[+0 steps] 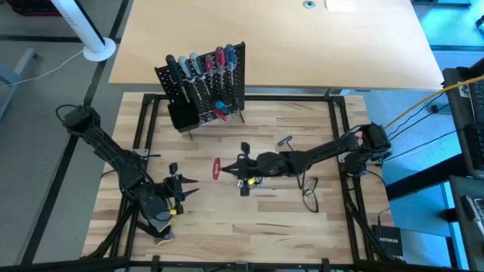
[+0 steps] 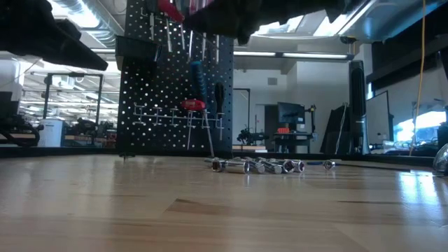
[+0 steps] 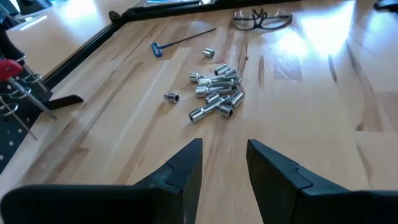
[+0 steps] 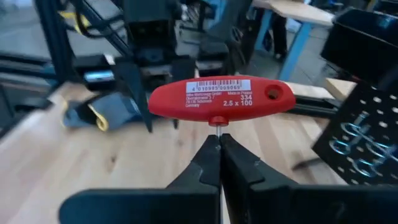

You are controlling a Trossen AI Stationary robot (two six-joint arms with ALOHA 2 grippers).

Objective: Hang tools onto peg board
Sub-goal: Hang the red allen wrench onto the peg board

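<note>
Your right gripper (image 4: 219, 138) pinches the red T-handle driver (image 4: 221, 99) by its hidden shaft at frame centre; left gripper (image 3: 224, 158) hangs part-open, empty, lower left, with bare table around it.

Pale wood on the worktop (image 3: 298, 93), planks with visible grain and a soft sheen that throws back the ceiling lights, and on it a heap of small sockets (image 3: 214, 93) in bright polished metal. The T-handle key (image 4: 221, 98) shows a smooth, glossy red plastic grip with a white paper label stuck on, its thin metal shank pinched between matt black plastic-looking fingers (image 4: 205, 163). Behind stands the peg board (image 2: 175, 84), matt black and perforated, with thin shiny wire hooks.
</note>
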